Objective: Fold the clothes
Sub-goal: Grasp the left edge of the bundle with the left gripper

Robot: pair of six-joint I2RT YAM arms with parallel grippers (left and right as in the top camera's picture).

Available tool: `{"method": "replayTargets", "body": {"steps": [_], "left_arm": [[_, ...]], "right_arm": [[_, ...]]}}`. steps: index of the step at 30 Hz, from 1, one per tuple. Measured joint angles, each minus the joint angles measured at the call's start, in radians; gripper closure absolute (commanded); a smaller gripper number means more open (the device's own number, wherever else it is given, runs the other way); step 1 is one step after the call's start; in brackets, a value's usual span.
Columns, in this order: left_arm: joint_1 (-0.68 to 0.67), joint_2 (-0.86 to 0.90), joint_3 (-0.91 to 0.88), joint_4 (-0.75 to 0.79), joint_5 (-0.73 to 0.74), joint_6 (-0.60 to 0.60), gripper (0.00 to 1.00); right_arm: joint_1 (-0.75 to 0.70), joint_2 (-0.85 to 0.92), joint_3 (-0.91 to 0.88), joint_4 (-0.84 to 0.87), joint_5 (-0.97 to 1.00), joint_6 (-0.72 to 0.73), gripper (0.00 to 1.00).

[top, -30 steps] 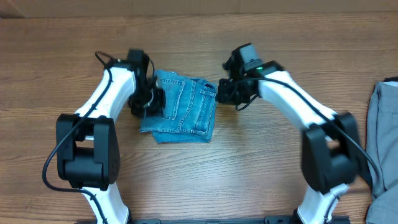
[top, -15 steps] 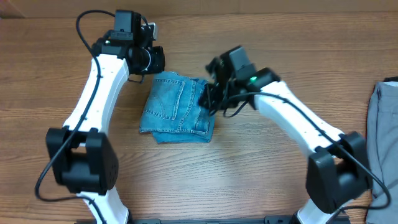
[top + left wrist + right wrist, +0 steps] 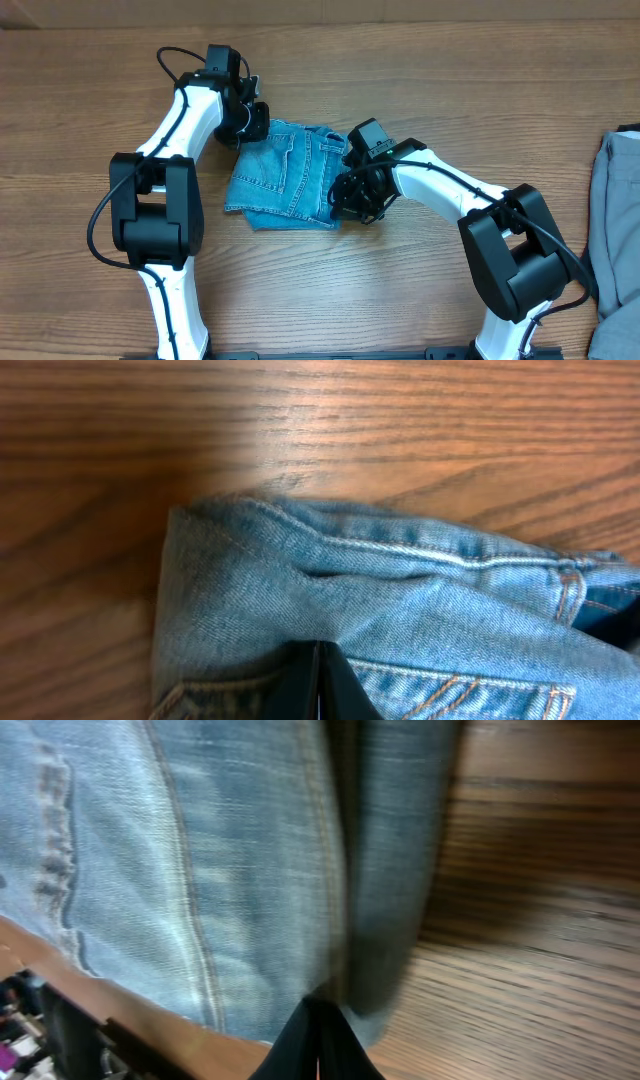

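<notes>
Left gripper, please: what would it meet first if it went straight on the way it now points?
The jeans. In the left wrist view the left gripper, shut, sits right at the denim, which fills the path ahead; whether it touches the cloth yet is unclear.

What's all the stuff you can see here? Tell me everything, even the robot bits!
jeans: one pair, light blue, folded in a bundle mid-table, between the grippers
grey garment: one, plain grey, at the table's right edge, partly out of view
table: one, brown wood, under everything
left arm: one, white and black, left side
right arm: one, white and black, right side
left gripper: one, black, shut, at the jeans' upper left corner
right gripper: one, black, shut, at the jeans' right edge
</notes>
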Motion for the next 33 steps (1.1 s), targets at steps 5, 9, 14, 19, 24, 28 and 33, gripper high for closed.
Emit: {"method": "replayTargets", "body": {"steps": [5,9,14,19,24,28,33], "left_arm": [[0.026,0.003,0.184,-0.230,-0.027,0.011,0.56],[0.062,-0.002,0.392,-0.405,-0.038,0.006,0.66],[0.088,-0.039,0.526,-0.579,-0.034,0.015,0.42],[0.078,-0.050,0.507,-0.656,-0.053,0.019,0.00],[0.097,-0.049,0.346,-0.547,-0.032,0.026,0.00],[0.133,-0.048,0.142,-0.402,0.038,0.060,0.00],[0.159,-0.047,-0.044,-0.236,0.174,0.123,0.00]], "right_arm": [[-0.023,-0.006,-0.004,-0.071,0.040,-0.040,0.92],[-0.038,-0.067,-0.002,-0.134,0.071,-0.095,0.91],[-0.043,-0.204,0.003,-0.156,0.117,-0.135,0.66],[-0.048,-0.340,0.009,-0.158,0.131,-0.170,0.55],[-0.050,-0.435,0.011,-0.159,0.137,-0.179,0.50],[-0.050,-0.488,0.012,-0.159,0.137,-0.184,0.48],[-0.050,-0.501,0.013,-0.163,0.138,-0.184,0.48]]}}
